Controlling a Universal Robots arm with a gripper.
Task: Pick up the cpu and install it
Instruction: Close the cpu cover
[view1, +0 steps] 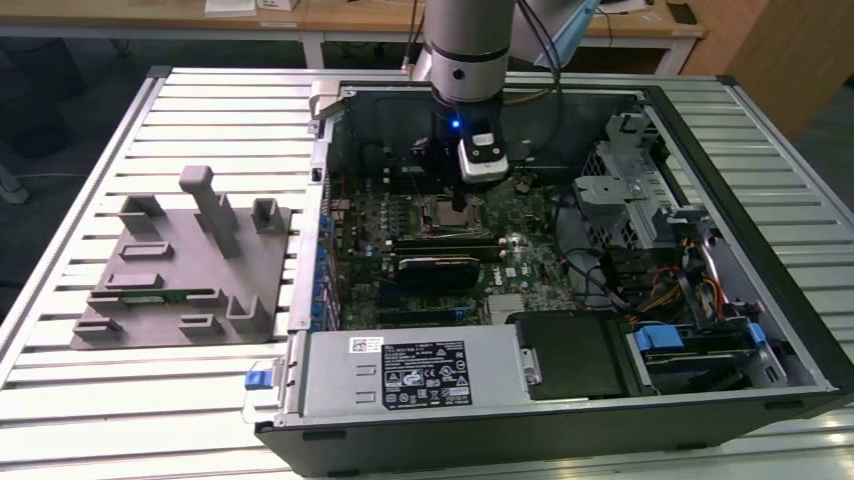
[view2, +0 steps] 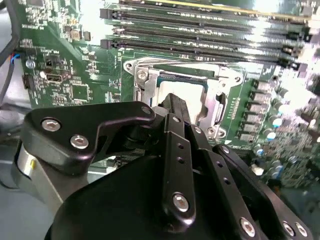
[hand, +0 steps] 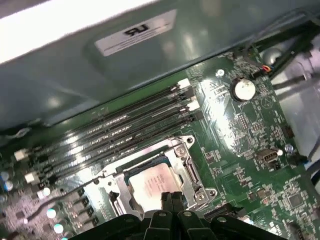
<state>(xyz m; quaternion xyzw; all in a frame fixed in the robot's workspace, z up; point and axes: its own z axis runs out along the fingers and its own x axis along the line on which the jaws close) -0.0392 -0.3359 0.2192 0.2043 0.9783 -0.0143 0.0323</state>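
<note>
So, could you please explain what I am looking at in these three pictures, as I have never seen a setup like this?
The machine is a single robot arm with a gripper at its end. The exterior view comes from a camera off the arm and takes in the whole scene: a slatted metal table carrying an open computer case and, toward the exterior view's left, a grey holder block. The two wrist views come from cameras riding on the arm, looking past the gripper at the green motherboard. There the cpu, a silvery square chip, lies within the metal frame of its socket, beside the long memory slots. The gripper sits at the chip's edge; it is shut and does not grip the chip.
</note>
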